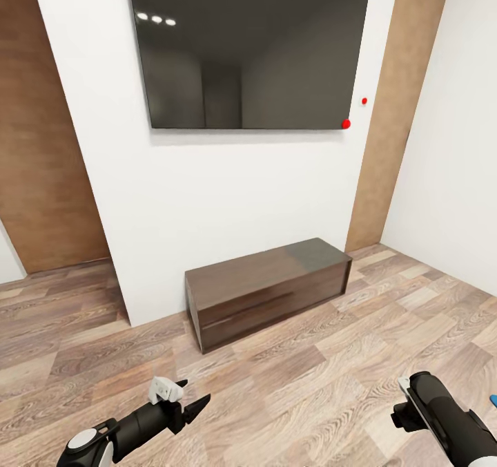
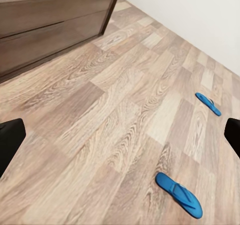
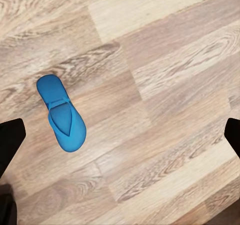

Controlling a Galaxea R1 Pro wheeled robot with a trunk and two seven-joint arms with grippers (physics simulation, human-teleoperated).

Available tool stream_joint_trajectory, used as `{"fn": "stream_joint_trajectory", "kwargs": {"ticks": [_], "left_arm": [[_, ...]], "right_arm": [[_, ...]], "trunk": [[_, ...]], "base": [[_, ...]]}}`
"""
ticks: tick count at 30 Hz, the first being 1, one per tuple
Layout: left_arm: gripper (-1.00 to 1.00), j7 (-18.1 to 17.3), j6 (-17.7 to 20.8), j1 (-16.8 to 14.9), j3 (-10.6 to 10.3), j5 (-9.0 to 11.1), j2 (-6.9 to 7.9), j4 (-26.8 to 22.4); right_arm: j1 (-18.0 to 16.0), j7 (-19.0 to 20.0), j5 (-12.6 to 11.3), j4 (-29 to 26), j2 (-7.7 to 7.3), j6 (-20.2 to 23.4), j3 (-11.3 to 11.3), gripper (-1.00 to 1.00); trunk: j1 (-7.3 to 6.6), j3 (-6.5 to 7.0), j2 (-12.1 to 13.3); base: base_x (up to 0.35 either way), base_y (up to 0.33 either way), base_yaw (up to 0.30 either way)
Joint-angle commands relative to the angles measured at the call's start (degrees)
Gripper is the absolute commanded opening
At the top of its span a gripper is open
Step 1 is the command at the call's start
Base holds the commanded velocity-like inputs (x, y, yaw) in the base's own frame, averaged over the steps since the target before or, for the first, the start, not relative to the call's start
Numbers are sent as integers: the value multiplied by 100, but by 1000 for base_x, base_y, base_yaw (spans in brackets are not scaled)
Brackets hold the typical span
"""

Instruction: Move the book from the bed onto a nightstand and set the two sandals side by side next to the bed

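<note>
Presently both claws are held spread and empty over the wood-plank floor (image 1: 290, 377), with the sandals lying loose on it.

Ahead of the left gripper (image 1: 185, 401), whose black fingers (image 2: 11, 144) are parted, the long low dark bench (image 1: 269, 291) is seen against the white wall (image 1: 207, 204) under the big black screen (image 1: 252, 45). Two blue sandals are seen beyond that claw's fingertips, well apart from each other: the nearer sandal (image 2: 179, 194) and the farther sandal (image 2: 208, 104). Between the widely parted fingers of the right gripper (image 3: 120, 135), one sandal (image 3: 61, 113) is seen flat on the planks, straps up, nearer one fingertip (image 3: 10, 142), untouched. At the head view's right edge a sliver of blue (image 1: 493, 400) is seen beside the right arm (image 1: 442, 418).
</note>
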Motion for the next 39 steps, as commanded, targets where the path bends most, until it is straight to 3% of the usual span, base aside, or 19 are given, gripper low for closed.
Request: {"fn": "stream_joint_trajectory", "kwargs": {"ticks": [1,18,22,23,26,32,39], "left_arm": [[100,-30,45,-4,11,4,-3,-4],[100,-34,45,-4,24,8,-3,-4],[100,-33,45,-4,27,11,-3,-4],[100,-37,45,-4,28,14,-3,-4],[100,-38,45,-4,25,21,-9,-4],[100,-36,43,-4,16,25,-102,43],[100,-14,15,-4,58,27,-110,513]], "right_arm": [[-3,54,62,-6,2,19,1,100],[-3,14,143,14,21,10,37,100],[-3,-1,467,94,22,8,291,100],[-4,7,744,138,18,7,655,100],[-6,26,829,151,17,7,792,100],[-4,51,883,154,3,14,876,100],[-4,54,895,152,13,16,890,100]], "trunk": [[22,-25,-44],[395,-330,-726],[483,-402,-887],[505,-419,-927],[571,-473,-1047],[703,-581,-1288],[856,-707,-1568]], "base": [[0,0,0],[0,0,0],[0,0,0],[0,0,0],[0,0,0],[0,0,0],[0,0,0]]}}
